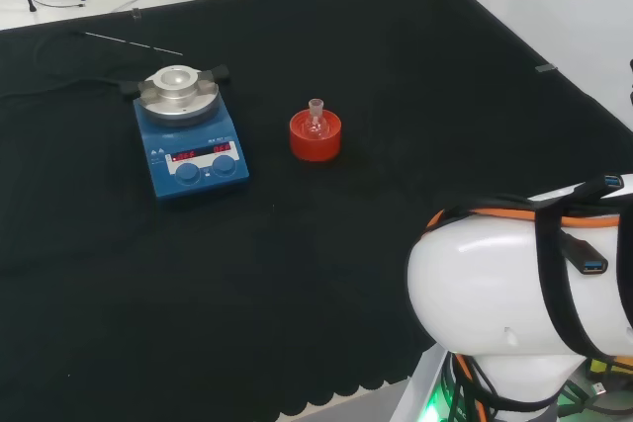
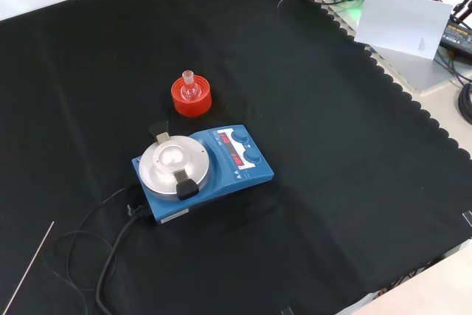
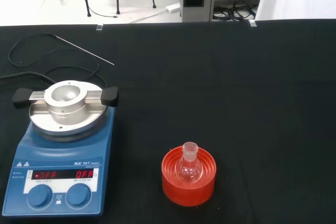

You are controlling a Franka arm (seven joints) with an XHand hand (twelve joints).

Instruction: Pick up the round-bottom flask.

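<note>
A small clear round-bottom flask (image 1: 316,120) stands upright, neck up, in a red ribbed ring stand (image 1: 315,138) near the middle of the black cloth. The front view has the flask (image 2: 189,88) in its red stand (image 2: 191,97) just behind the blue hotplate. From the wrist camera the flask (image 3: 188,165) and the red stand (image 3: 189,178) lie some way off, with bare cloth between.
A blue hotplate stirrer (image 1: 186,135) with a round metal top stands left of the flask in the head view; its black cable (image 2: 110,256) trails toward the left edge. A thin rod (image 1: 134,43) lies behind it. The arm's white link (image 1: 524,294) bulks at lower right.
</note>
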